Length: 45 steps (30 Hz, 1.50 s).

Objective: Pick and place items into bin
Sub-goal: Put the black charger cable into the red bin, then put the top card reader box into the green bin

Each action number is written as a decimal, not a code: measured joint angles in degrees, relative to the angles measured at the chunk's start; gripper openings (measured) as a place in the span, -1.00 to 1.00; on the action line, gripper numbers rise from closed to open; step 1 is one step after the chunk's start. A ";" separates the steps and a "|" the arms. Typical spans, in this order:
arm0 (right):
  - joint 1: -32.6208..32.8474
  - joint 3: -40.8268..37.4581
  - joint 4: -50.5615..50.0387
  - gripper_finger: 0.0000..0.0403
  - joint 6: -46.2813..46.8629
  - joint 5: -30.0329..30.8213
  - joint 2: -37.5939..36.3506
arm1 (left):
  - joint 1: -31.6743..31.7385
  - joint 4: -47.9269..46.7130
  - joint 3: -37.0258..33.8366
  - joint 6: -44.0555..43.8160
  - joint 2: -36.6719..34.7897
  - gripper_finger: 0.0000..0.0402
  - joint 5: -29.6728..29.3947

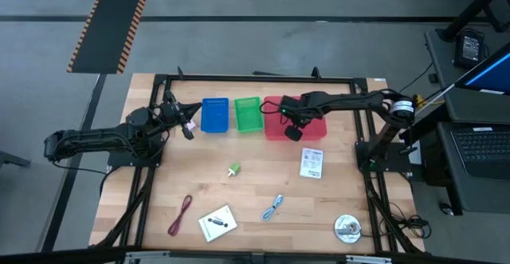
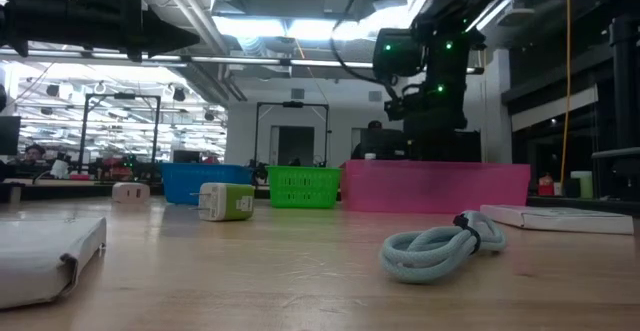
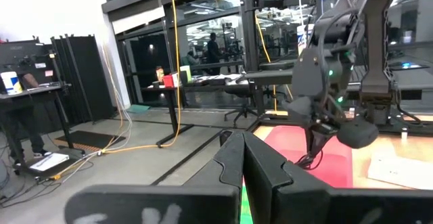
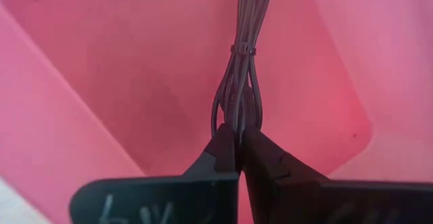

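1. R gripper (image 1: 292,125) is positioned over the pink bin (image 1: 317,127); in the R wrist view the fingers are pinched together on a bundled dark cable (image 4: 242,61) tied w/ a small zip tie, hanging inside the bin.
2. Step in hand, as judged: release of the cable into the bin. To be done well, the bundle should be kept clear of the rim, fingers opened fully, then the arm lifted straight up so no loop snags on a fingertip.
3. L gripper (image 1: 185,125) is parked nr the blue bin (image 1: 213,115); fingers are seen pressed together, nothing held.
4. A green bin (image 1: 248,114) sits btwn blue and pink.
5. Items left on the table: green-white piece (image 1: 233,169), maroon cable loop (image 1: 182,214), white packet (image 1: 217,222), light-blue cable loop (image 1: 273,207), white printed card (image 1: 311,163), round disc-like item (image 1: 347,228) (type unclear).
6. Obstacles: none seen inside the pink bin near the cable. The printed card lies just beside the bin's front wall, clear of the drop. L arm is well apart from the R arm's path.
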 joint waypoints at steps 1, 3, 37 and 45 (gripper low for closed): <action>-0.06 0.00 0.00 -1.00 -0.04 0.00 0.24 | -0.02 0.00 0.00 0.00 0.01 -0.99 0.02; -0.07 0.00 -0.03 -1.00 -0.13 0.00 0.45 | -0.01 0.00 0.00 0.00 -0.01 -0.99 0.00; 2.85 2.99 -5.20 -0.67 2.95 0.20 -15.44 | -0.01 -0.39 0.00 1.95 0.00 -0.99 0.00; 10.49 -0.89 -3.26 -0.72 9.26 5.20 -21.42 | -0.02 -1.91 -0.01 3.45 0.38 -0.99 0.02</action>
